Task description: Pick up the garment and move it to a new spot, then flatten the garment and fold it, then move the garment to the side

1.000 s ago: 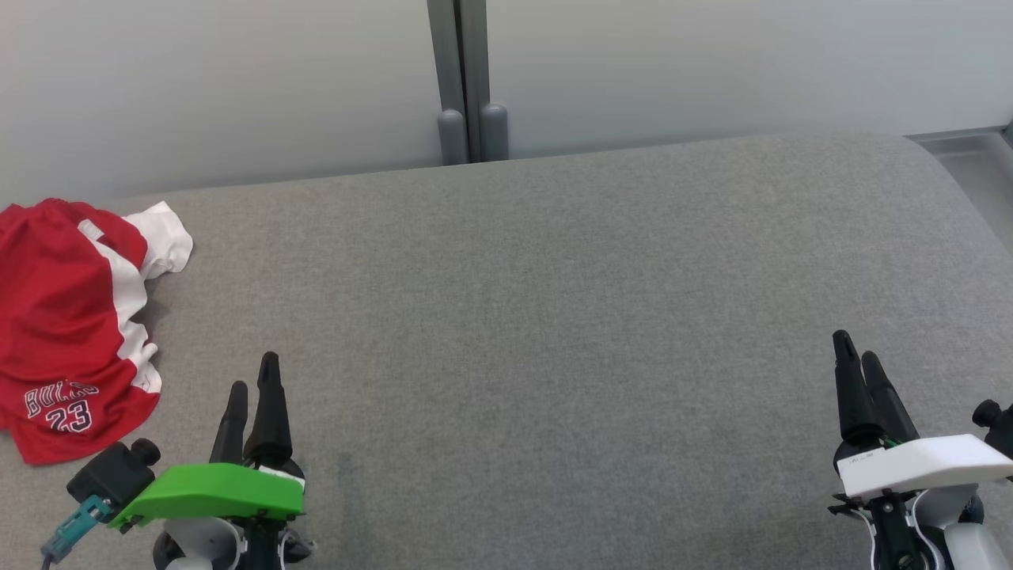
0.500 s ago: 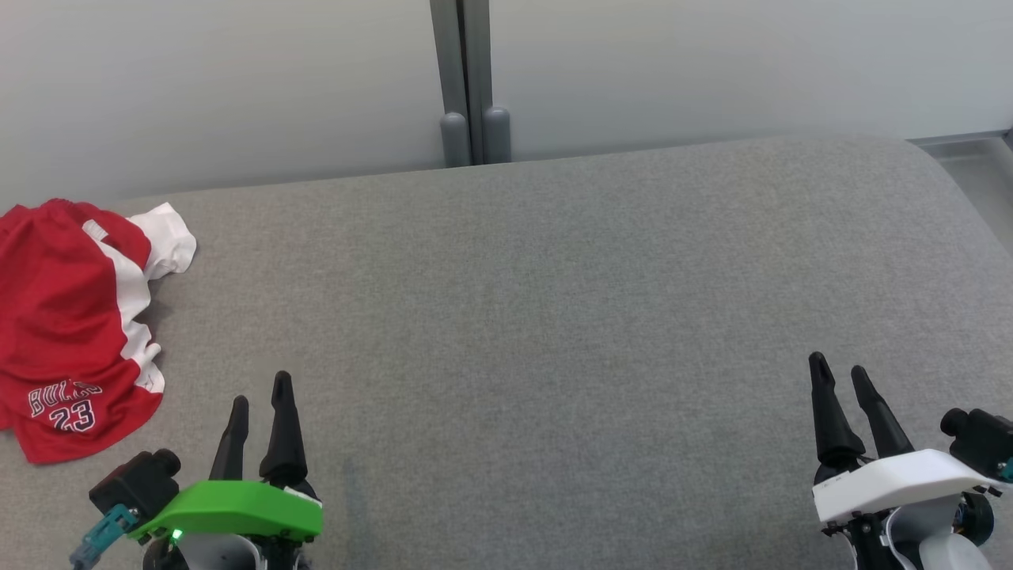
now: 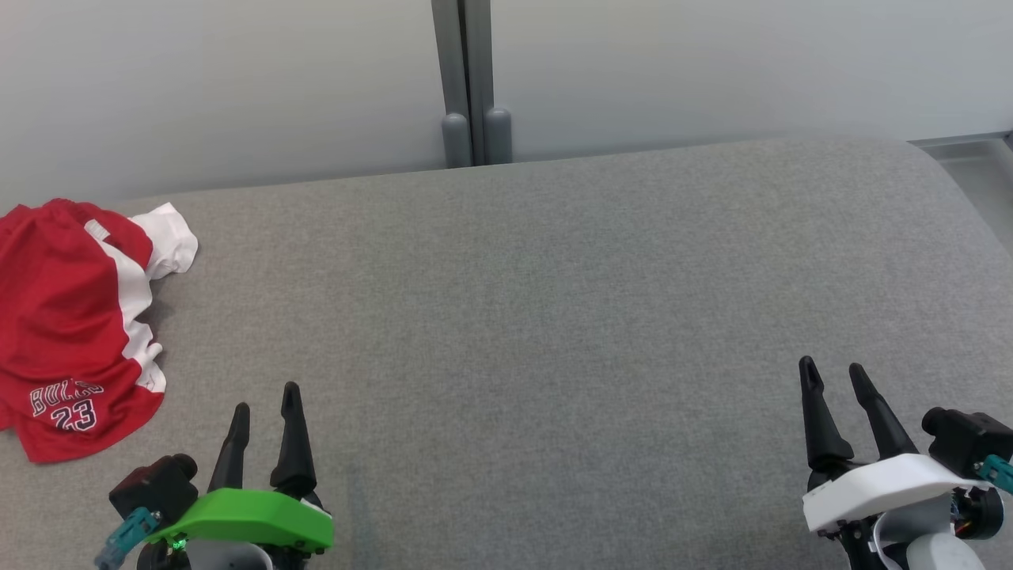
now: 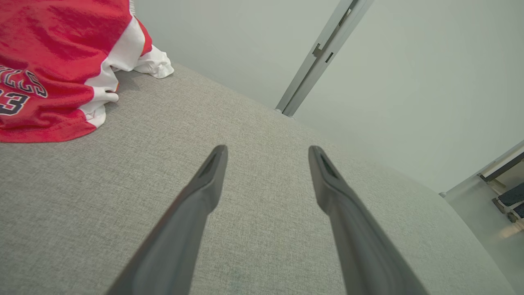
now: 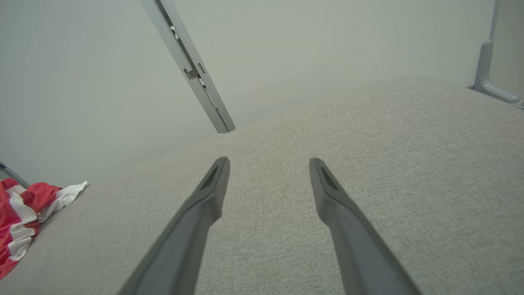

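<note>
Presently, two grippers and one garment are present. The left gripper point(image 3: 265, 398), under a green cover, sits nearest at the lower left of the head view. Its two dark fingers are spread wide and hold nothing. The right gripper point(image 3: 831, 366), under a white cover, sits at the lower right. Its two fingers are likewise spread wide, with nothing between them. Both pairs of fingers point forward, away from the robot, low over the grey fabric surface point(image 3: 554, 317). The tips do not touch the fabric.

Open fabric runs between the two grippers and ahead of both, up to the far edge.

The red and white garment point(image 3: 63, 317) lies crumpled on the surface, ahead of the left gripper and to its left, apart from the fingers. The number 23 is printed near its closest hem. It is well apart from the right gripper, across the width of the surface.

Ahead of the right gripper and to its right, the surface ends in a rounded corner. The far edge meets a pale wall point(image 3: 237, 79). One grey post point(image 3: 467, 79) stands there, ahead and between the grippers, with two rounded stubs at its base.
</note>
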{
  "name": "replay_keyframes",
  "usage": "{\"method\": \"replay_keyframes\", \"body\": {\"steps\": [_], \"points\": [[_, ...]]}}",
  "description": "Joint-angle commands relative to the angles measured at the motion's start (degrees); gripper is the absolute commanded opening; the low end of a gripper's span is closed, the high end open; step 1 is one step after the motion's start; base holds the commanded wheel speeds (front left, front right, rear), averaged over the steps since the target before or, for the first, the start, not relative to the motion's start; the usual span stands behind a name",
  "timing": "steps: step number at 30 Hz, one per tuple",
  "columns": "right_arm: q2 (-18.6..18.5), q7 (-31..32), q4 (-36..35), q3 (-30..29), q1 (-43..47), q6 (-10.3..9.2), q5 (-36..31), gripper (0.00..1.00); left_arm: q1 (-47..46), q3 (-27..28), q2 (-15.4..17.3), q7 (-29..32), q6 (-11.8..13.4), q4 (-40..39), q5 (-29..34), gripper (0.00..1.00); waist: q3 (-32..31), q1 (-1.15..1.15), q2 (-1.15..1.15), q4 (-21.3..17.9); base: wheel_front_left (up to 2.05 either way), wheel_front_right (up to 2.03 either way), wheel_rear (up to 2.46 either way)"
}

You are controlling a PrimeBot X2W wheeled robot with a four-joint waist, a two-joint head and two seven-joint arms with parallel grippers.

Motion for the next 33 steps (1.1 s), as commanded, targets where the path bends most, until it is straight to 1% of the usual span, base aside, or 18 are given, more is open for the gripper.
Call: {"method": "replay_keyframes", "body": {"steps": [1,9,17,33], "points": [[-0.4,-0.6,-0.6,0.1,-0.2,0.02,-1.9,1.00,-0.1,-0.1,0.4,-0.5,0.2,-0.2,1.5,1.00,0.0,0.00,0.00,0.0,0.00,0.00,0.00],[-0.4,-1.8,-0.5,0.1,-0.3,0.02,-6.7,1.00,0.1,-0.4,0.5,-1.6,0.3,0.7,4.8,1.00,0.0,0.00,0.00,0.3,0.00,0.00,0.00],[-0.4,-2.8,-0.3,0.3,0.0,0.02,-10.7,1.00,0.0,-1.0,0.5,-2.7,-0.4,2.2,7.9,1.00,0.0,0.00,0.00,0.3,0.00,0.00,0.00],[-0.5,-4.7,1.0,0.0,-0.1,0.03,-17.5,1.00,-0.1,-1.6,0.6,-4.6,-0.1,4.1,13.5,1.00,0.0,0.00,0.00,0.5,0.00,0.00,0.00]]}}
